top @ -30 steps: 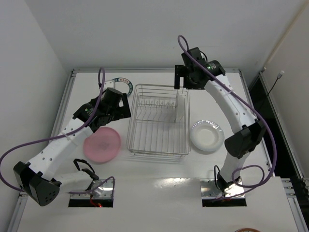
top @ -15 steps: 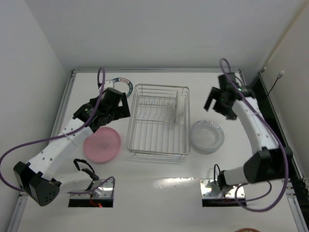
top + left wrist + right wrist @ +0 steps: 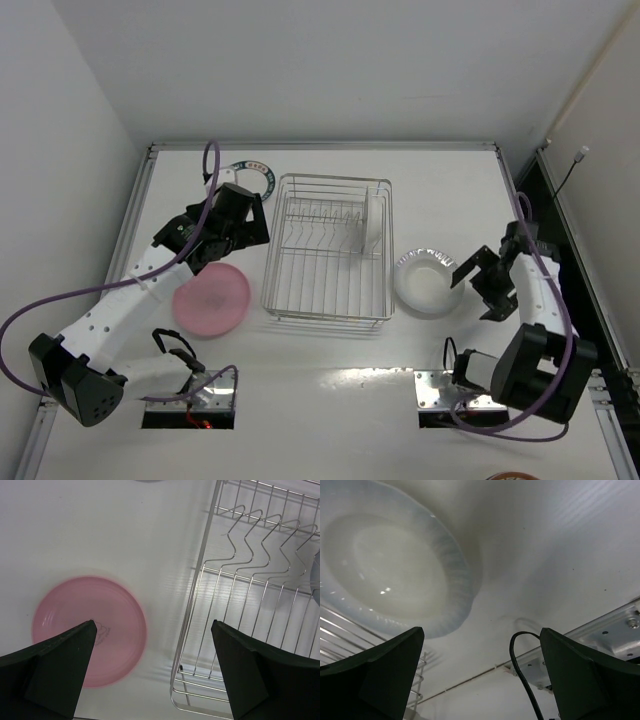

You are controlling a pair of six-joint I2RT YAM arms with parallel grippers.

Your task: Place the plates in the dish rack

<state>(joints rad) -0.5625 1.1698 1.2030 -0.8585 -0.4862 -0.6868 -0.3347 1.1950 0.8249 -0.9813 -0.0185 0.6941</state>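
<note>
Top view alone shows the blue-rimmed plate (image 3: 258, 170) behind the left arm (image 3: 130, 290). The dish rack (image 3: 272, 270) holds one upright white plate (image 3: 374, 222); pink plate (image 3: 212, 298) and ribbed plate (image 3: 427, 283) lie flat either side. Left gripper (image 3: 153, 625) and right gripper (image 3: 481, 630): jaws apart, empty.

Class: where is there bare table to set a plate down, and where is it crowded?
Bare: the far right corner beyond the ribbed plate, and the near strip by the dish rack. Crowded: between rack and pink plate, under the left gripper.

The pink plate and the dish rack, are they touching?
Apart. The left wrist view shows a strip of white table between the pink plate and the dish rack side wire.
</note>
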